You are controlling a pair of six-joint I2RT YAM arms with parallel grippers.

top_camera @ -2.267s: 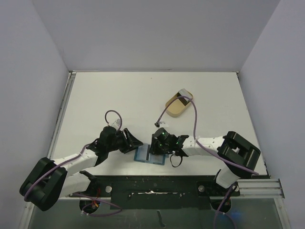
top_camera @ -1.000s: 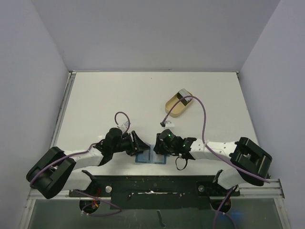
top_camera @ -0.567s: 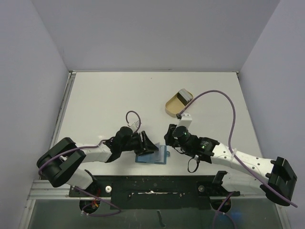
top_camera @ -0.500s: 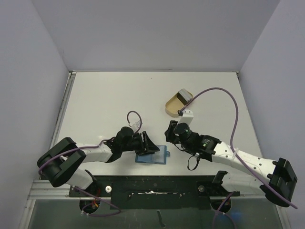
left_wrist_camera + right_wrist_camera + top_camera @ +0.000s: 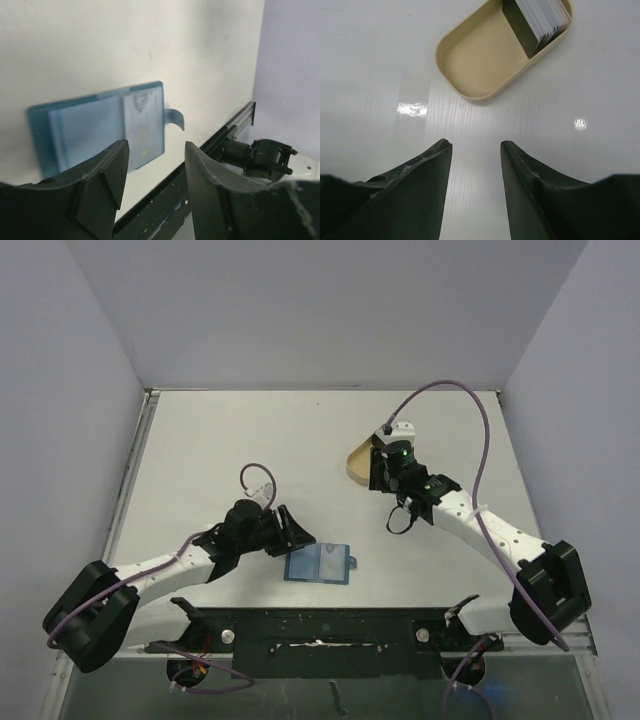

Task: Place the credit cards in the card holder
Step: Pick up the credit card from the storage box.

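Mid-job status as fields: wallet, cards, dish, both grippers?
Card holder: small blue soft bifold wallet, open flat, tab on the right
Loaded card: one silvery card, apparently in one pocket
Remaining cards: stack of thin flat cards standing at one end of the tan oval dish
Left gripper: open, empty, just beside the wallet
Right gripper: open, empty, facing the dish

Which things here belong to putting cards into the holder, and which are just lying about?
Job: small blue soft bifold wallet, open flat; stack of thin grey-silver cards; left tool and right tool, both open.
Just there: tan oval dish, merely holding the stack; black metal rail along the near edge.
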